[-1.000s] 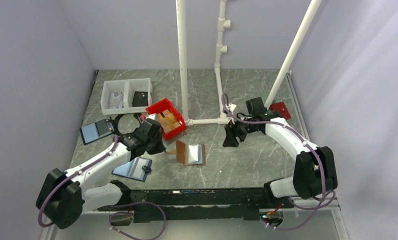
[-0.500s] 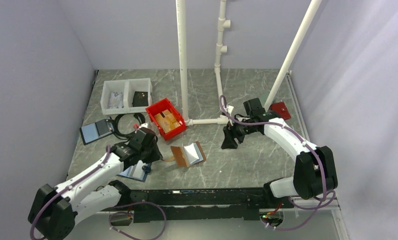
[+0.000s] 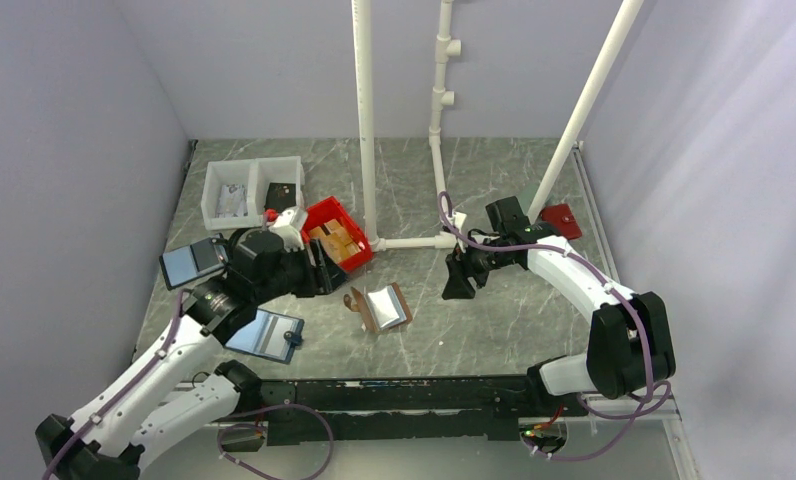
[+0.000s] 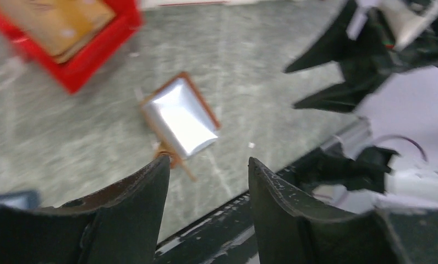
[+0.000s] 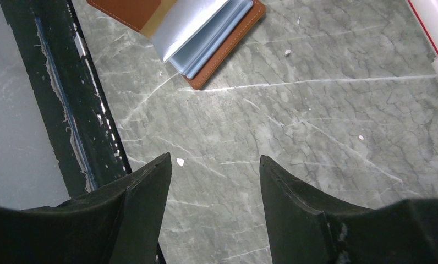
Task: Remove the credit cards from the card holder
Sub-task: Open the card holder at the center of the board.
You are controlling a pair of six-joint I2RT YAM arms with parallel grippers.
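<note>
The card holder (image 3: 379, 308) is seen lying open on the counter (image 3: 494, 330), between the two hands. The left hand (image 4: 208, 165) and the right hand (image 5: 214, 160) are each seen with jaws apart, nothing gripped.

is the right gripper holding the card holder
No, the right gripper stands open above the table, with nothing between its fingers, and the card holder lies apart from them.
</note>
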